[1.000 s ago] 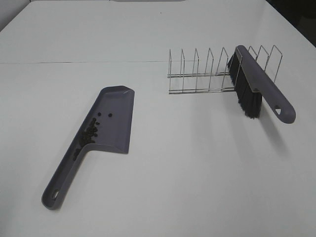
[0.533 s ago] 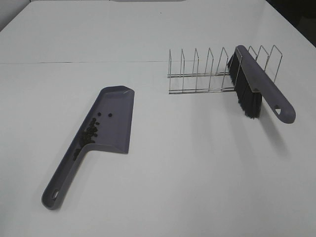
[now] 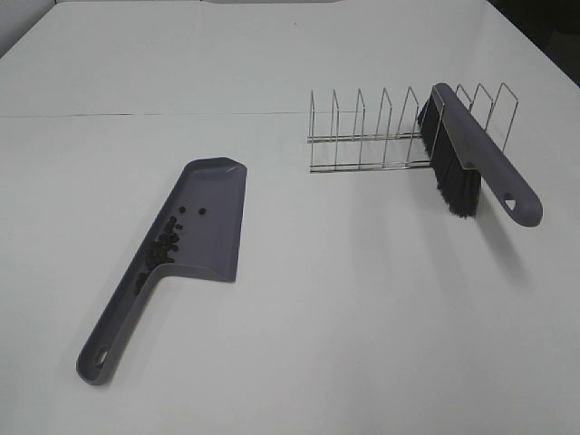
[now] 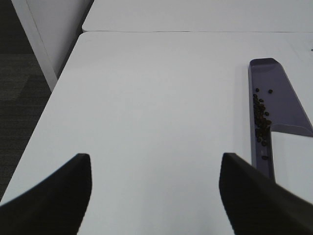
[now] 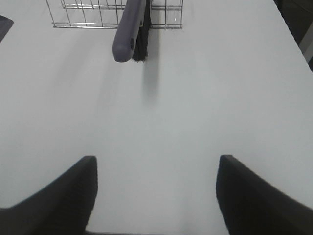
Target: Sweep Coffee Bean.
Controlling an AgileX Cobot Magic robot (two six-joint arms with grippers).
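Jaws apart on both arms, nothing between them. Left gripper (image 4: pixel 154 196): two dark fingers (image 4: pixel 54 191) at the lower corners of the left wrist frame, wide gap, bare white surface (image 4: pixel 156 98) under them. Right gripper (image 5: pixel 156 196): same look, dark fingers (image 5: pixel 58 193) at the lower corners of the right wrist frame, spread over bare surface. Neither gripper shows in the high view.

High view: purple-grey dustpan (image 3: pixel 204 222) lies flat on the surface left of centre, handle running to the lower left, with a hole at its end. Coffee beans (image 3: pixel 163 246) sit inside the pan, clustered along its left wall near where the handle starts; a few loose ones slightly higher in the pan. Some sit down in the handle channel. In the left wrist frame the dustpan (image 4: pixel 279 105) is at the right edge, beans (image 4: pixel 261 122) in a line along its left wall.

Wire rack (image 3: pixel 372 136) stands upper right of centre. Brush (image 3: pixel 471 149) rests in the rack, tilted, black bristles down at the rack's right part, handle end sticking out to the lower right, off the surface. In the right wrist frame the brush (image 5: pixel 128 29) and rack (image 5: pixel 88 17) are at the top, well apart from the fingers.
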